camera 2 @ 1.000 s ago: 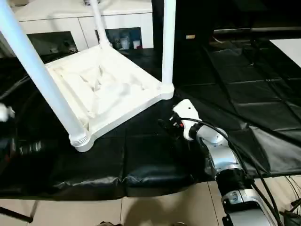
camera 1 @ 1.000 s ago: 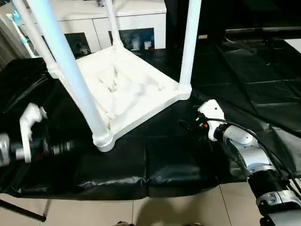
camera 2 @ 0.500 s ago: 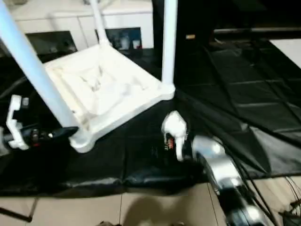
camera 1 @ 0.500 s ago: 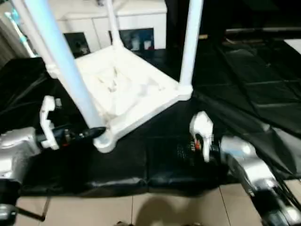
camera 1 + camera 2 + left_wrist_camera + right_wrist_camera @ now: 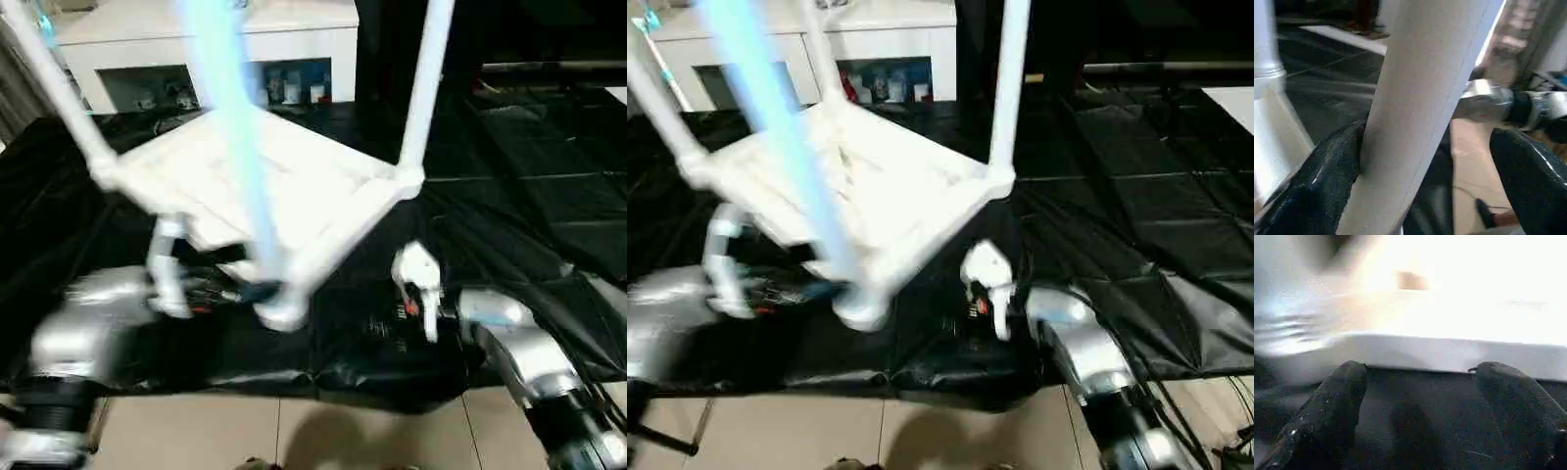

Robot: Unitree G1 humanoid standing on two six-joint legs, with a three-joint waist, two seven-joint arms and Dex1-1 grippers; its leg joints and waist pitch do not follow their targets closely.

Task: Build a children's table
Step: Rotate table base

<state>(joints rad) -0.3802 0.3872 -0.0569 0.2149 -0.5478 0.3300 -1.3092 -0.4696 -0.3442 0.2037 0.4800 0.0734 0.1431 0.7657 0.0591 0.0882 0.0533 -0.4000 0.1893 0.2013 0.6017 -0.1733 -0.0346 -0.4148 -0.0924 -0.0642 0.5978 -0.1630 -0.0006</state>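
Behind black-covered work table, white cabinet.

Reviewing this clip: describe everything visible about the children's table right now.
The children's table is white, plastic-looking, and lies upside down on the black-covered work table. Its rimmed rectangular top faces down, tapered tube legs rising from the corner sockets. The near corner leg stands between the open left gripper fingers, one finger against it.
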